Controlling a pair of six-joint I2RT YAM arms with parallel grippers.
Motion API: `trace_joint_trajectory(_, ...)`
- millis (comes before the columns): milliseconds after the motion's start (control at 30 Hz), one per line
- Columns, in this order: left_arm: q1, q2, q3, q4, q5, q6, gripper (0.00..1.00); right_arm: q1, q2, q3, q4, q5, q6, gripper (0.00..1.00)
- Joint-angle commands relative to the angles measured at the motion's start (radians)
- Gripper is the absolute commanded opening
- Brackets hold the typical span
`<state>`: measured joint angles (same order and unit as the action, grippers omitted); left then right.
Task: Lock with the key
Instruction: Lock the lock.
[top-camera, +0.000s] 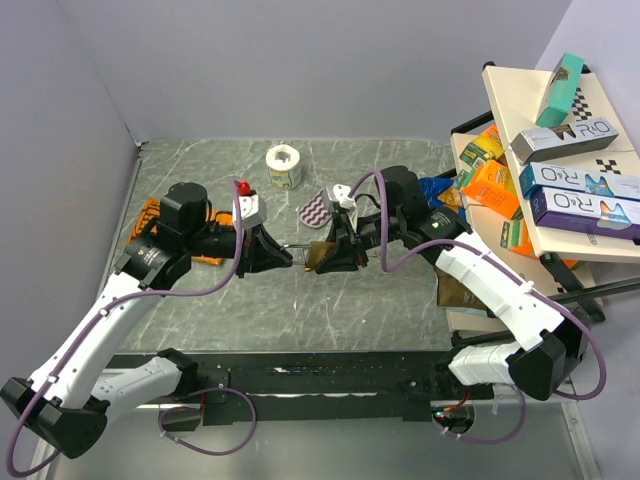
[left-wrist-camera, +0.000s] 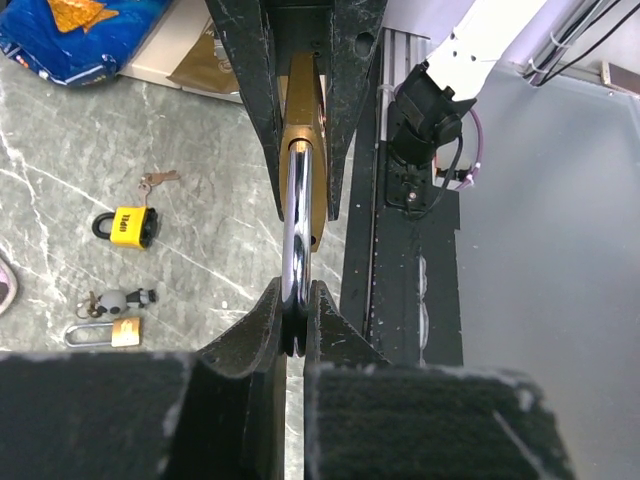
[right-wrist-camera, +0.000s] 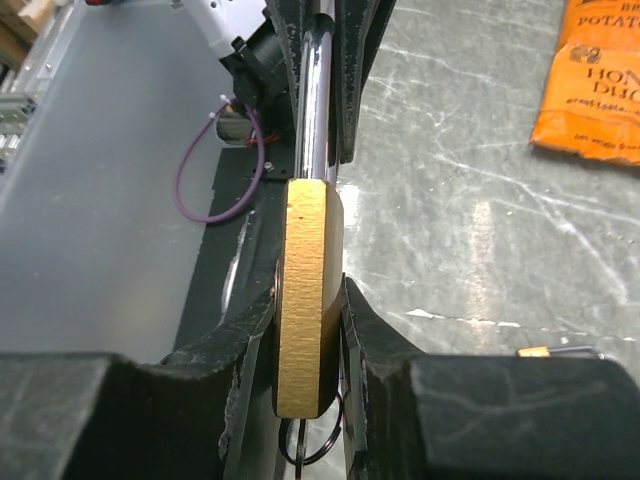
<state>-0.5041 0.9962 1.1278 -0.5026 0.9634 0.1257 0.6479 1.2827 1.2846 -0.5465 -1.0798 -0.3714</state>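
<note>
Top external: padlock (top-camera: 322, 256), veined table (top-camera: 300, 315), lilac walls (top-camera: 300, 60)

padlock (right-wrist-camera: 305, 290) | brass body, chrome shackle (left-wrist-camera: 296, 220) | horizontal | body in right tool (right-wrist-camera: 308, 320), shackle in left tool (left-wrist-camera: 296, 305)

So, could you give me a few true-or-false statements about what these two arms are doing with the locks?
1. The left gripper pinches the brass padlock by its steel shackle. True.
2. The right gripper is open and empty. False: it is shut on the padlock's brass body.
3. The yellow padlock lies on the table, held by nothing. True.
4. The snack bag on the table is green. False: it is orange.
</note>
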Motion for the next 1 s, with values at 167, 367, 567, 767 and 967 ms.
trace_joint_trajectory(167,-0.100,0.002,-0.068,0.237,-0.005,-0.095,0.01,0.064,0.018,0.062,0.213,-0.058,0.100,0.00)
trace_joint_trajectory(367,-0.132,0.027,-0.109,0.318,-0.009,-0.120,0.01,0.076,0.043,0.090,0.272,-0.065,0.134,0.00)
trace_joint_trajectory(567,-0.165,0.065,-0.122,0.358,-0.009,-0.120,0.01,0.102,0.063,0.101,0.307,-0.091,0.150,0.00)
trace_joint_trajectory(767,-0.209,0.111,-0.138,0.438,-0.012,-0.120,0.01,0.134,0.078,0.105,0.361,-0.100,0.158,0.00)
trace_joint_trajectory(967,-0.238,0.140,-0.166,0.521,-0.005,-0.179,0.01,0.154,0.087,0.101,0.442,-0.103,0.201,0.00)
